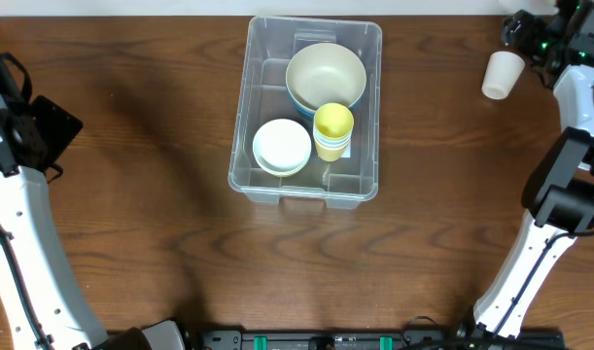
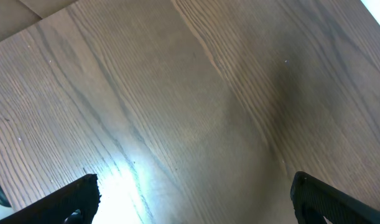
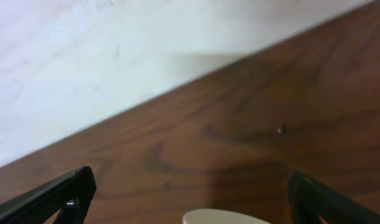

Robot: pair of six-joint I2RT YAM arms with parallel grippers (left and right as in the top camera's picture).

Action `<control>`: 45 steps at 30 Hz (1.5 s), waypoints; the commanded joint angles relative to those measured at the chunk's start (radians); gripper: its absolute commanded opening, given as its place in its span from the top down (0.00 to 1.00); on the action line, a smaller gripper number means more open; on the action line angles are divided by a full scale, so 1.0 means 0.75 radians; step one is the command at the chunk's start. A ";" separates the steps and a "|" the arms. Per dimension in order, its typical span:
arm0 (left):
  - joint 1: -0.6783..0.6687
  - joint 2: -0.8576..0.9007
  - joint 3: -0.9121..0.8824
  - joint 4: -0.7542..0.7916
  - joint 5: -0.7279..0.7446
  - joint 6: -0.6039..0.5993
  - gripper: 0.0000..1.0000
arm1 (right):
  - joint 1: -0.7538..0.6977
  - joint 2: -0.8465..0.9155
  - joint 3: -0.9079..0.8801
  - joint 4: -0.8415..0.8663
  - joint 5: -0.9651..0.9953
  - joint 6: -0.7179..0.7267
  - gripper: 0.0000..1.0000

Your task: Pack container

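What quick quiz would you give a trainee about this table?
1. True or false: the white cup sits inside the container.
2. Which is inside the container? A) a spoon B) a yellow cup C) a bottle
3. Fill in: the jaws of the left arm stand ___ over bare wood.

Key: 1 false; 2 B; 3 open.
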 commanded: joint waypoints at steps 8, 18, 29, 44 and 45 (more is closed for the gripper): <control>0.006 0.001 0.018 -0.004 -0.016 0.017 0.02 | 0.012 0.071 0.014 -0.132 -0.217 0.027 0.01; 0.006 0.001 0.018 -0.004 -0.016 0.017 0.02 | 0.012 0.022 0.014 -0.408 -0.277 0.031 0.02; 0.006 0.001 0.018 -0.004 -0.016 0.017 0.02 | 0.073 -0.046 0.014 -0.552 -0.150 -0.180 0.01; 0.006 0.001 0.018 -0.004 -0.016 0.017 0.02 | 0.179 -0.046 0.014 -0.536 0.222 -0.179 0.04; 0.006 0.001 0.018 -0.004 -0.016 0.017 0.02 | 0.183 -0.046 0.014 -0.536 0.233 -0.179 0.06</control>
